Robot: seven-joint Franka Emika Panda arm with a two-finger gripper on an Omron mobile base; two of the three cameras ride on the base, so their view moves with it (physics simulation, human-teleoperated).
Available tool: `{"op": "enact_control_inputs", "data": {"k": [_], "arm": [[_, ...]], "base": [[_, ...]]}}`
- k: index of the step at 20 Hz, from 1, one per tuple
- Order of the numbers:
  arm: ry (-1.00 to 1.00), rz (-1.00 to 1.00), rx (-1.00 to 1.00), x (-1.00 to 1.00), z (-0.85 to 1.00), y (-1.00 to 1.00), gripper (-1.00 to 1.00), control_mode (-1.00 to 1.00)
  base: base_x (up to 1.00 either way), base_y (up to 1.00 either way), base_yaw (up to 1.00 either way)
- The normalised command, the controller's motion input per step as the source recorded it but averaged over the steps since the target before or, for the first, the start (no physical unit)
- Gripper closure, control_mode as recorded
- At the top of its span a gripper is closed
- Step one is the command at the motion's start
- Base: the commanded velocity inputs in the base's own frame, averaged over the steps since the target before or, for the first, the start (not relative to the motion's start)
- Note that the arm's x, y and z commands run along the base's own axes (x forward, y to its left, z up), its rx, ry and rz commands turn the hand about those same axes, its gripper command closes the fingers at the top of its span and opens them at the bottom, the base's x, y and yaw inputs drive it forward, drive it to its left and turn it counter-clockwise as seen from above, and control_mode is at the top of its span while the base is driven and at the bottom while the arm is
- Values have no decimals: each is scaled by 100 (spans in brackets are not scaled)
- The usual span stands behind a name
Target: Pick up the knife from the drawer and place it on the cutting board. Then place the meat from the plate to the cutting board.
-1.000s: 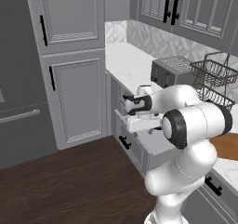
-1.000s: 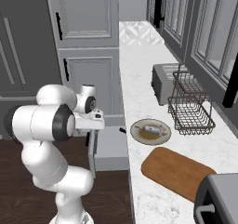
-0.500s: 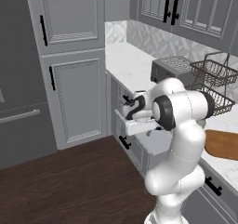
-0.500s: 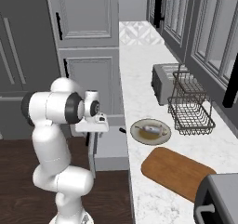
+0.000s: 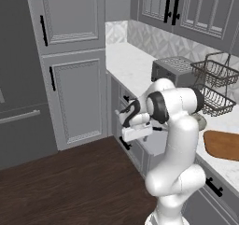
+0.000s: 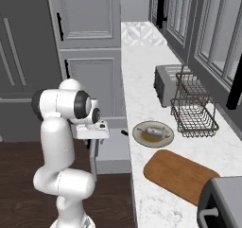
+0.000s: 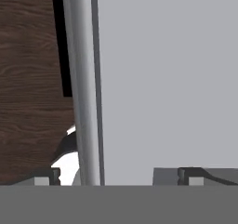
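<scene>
At 9 o'clock in the hand view, dark wood floor (image 7: 28, 79). Next, the top edge of the drawer (image 7: 83, 79) front, running 12 to 6. Then plain grey drawer inside out to 3 o'clock. Gripper (image 7: 118, 176) poised above that rim, fingertips (image 7: 46, 176) spread wide, gripping nothing.

Switching to the right base view: hand low at 9 o'clock of the plate (image 6: 140, 138), over the pulled-out drawer. Tiny dark sliver at the drawer's counter-side edge, probably the knife (image 6: 124, 133), too small to be sure. Meat (image 6: 153, 130) lying on the plate. Cutting board (image 6: 182, 175) at 5 o'clock of it.

Judging the knife: light, rigid, slick on the blade, lying flat and low. Best taken across the black handle, pinching its narrow sides, well off the blade. Meat likely soft and slippery, so better gripped mid-length, gently.
</scene>
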Motion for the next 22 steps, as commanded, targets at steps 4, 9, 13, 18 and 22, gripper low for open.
{"op": "enact_control_inputs", "data": {"k": [4,9,13,18,22], "arm": [[0,0,0,0,-15,31,-100,-100],[0,0,3,-25,4,72,-100,-100],[0,0,0,-36,11,100,-100,-100],[0,0,0,-33,4,100,-100,-100],[0,0,0,-40,0,100,-100,-100]], "base": [[0,0,0],[0,0,0],[0,0,0],[0,0,0],[0,0,0]]}}
